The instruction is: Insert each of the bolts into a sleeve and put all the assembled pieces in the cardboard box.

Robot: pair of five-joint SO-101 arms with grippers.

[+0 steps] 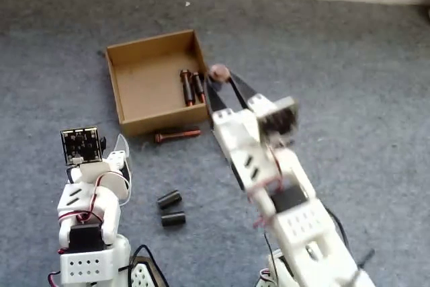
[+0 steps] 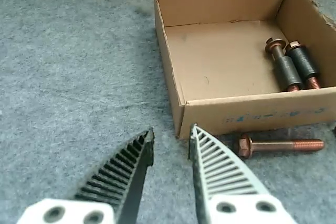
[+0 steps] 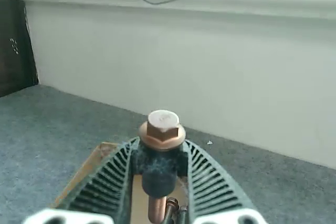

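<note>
Raised closest to the overhead camera, the right gripper [image 1: 218,76] [image 3: 160,150] is clenching an assembled piece [image 1: 218,71] [image 3: 161,129]. The copper bolt head is sticking up above the fingertips and the dark sleeve is sitting between the ribbed fingers. Seen from above, it is hanging at the 3 o'clock rim of the cardboard box [image 1: 161,124] [image 2: 252,114].

Two more assembled pieces [image 1: 187,87] [image 2: 283,66] are lying side by side inside the box, against its 3 o'clock wall. A bare bolt [image 1: 178,135] [image 2: 281,145] is lying on the grey carpet [image 1: 336,65] just outside the box's 6 o'clock wall. Two loose sleeves [image 1: 169,199] are resting close together farther out, toward 6 o'clock.

At 7 o'clock of the box, the left gripper [image 2: 170,135] is hovering low over the carpet, its fingers slightly parted and gripping nothing, pointing at the box's near corner.
</note>
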